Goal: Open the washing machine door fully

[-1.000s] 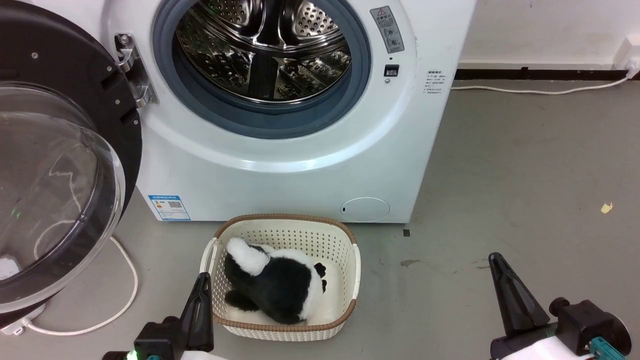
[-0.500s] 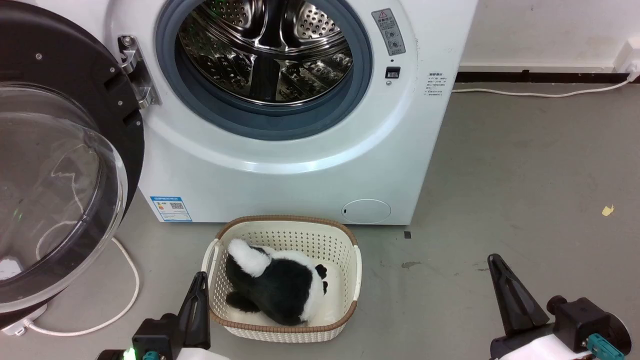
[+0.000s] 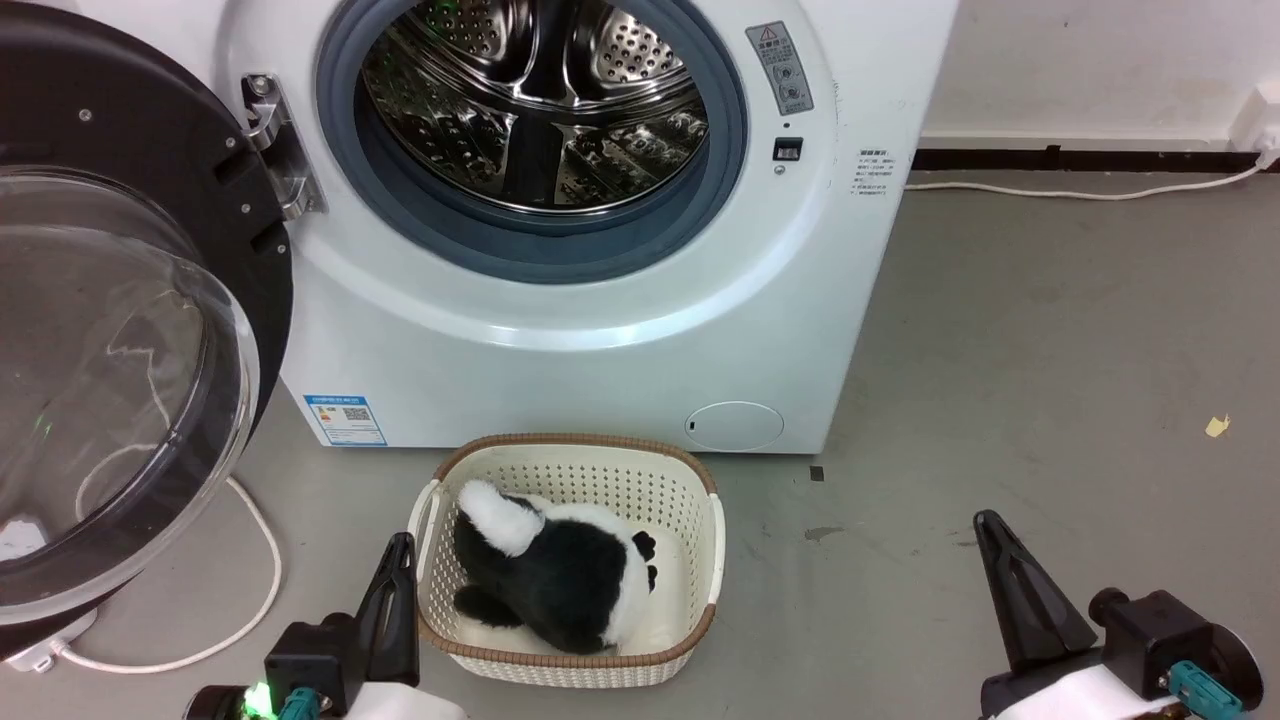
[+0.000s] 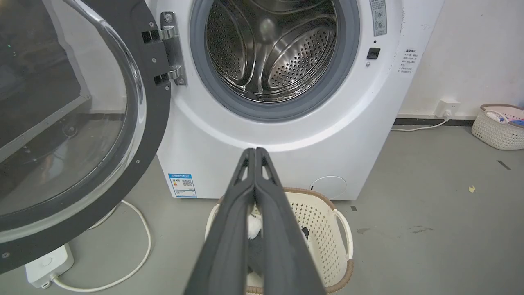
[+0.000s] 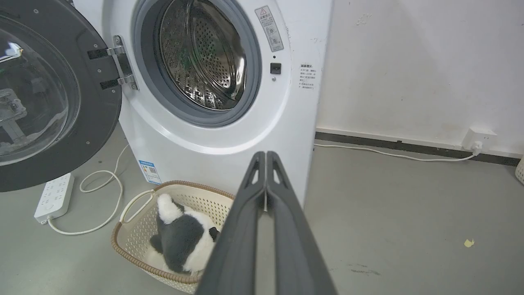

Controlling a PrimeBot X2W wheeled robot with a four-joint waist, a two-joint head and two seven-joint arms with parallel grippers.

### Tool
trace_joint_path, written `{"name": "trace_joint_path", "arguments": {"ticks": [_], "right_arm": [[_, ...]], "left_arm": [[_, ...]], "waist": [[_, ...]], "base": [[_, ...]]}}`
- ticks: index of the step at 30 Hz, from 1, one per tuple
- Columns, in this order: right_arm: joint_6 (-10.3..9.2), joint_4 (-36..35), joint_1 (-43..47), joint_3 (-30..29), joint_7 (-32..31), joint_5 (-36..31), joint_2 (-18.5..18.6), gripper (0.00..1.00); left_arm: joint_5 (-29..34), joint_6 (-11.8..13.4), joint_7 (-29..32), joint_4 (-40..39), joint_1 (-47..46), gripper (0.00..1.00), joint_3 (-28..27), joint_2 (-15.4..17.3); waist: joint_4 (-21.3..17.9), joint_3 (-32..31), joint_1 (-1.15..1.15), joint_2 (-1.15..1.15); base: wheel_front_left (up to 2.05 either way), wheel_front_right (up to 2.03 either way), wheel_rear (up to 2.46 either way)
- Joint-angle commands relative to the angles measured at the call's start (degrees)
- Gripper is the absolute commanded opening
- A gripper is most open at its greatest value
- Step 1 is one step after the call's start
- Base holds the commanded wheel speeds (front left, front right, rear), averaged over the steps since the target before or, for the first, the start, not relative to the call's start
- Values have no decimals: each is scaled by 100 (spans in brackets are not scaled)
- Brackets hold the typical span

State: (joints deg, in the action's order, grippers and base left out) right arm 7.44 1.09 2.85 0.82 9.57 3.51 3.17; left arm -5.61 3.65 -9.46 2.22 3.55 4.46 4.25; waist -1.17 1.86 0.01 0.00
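The white washing machine (image 3: 560, 340) stands ahead with its steel drum (image 3: 540, 110) exposed. Its washing machine door (image 3: 110, 340), a black disc with a bulging clear glass centre, hangs swung far out to the left on a silver hinge (image 3: 280, 150); it also shows in the left wrist view (image 4: 77, 123) and the right wrist view (image 5: 49, 98). My left gripper (image 3: 400, 545) is low at the front left, shut and empty, its fingers (image 4: 256, 152) pressed together. My right gripper (image 3: 988, 520) is low at the front right, shut and empty (image 5: 266, 155). Both hang well away from the door.
A cream basket (image 3: 700, 560) holding a black-and-white plush toy (image 3: 560, 580) sits on the floor before the machine, beside my left gripper. A white power strip (image 5: 53, 196) and cable (image 3: 260, 580) lie under the door. Another basket (image 4: 499, 127) stands by the right wall.
The whole head view has drifted slightly down and right, a camera shift. The door, basket and both shut grippers keep their places relative to each other.
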Motion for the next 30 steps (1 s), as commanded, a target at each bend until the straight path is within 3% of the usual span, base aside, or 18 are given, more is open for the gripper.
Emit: {"name": "trace_joint_path", "arguments": {"ticks": [1, 30], "right_arm": [[2, -31, -93, -5, -31, -33, -11, 0], [3, -60, -164, -33, -371, -150, -18, 0]], "left_arm": [[41, -37, 27, -14, -69, 0, -30, -33], [232, -158, 365, -91, -174, 0, -183, -71]], "waist": [[1, -1, 0, 0], [44, -69, 0, 0]], "base": [[0, 0, 0], [0, 0, 0]]}}
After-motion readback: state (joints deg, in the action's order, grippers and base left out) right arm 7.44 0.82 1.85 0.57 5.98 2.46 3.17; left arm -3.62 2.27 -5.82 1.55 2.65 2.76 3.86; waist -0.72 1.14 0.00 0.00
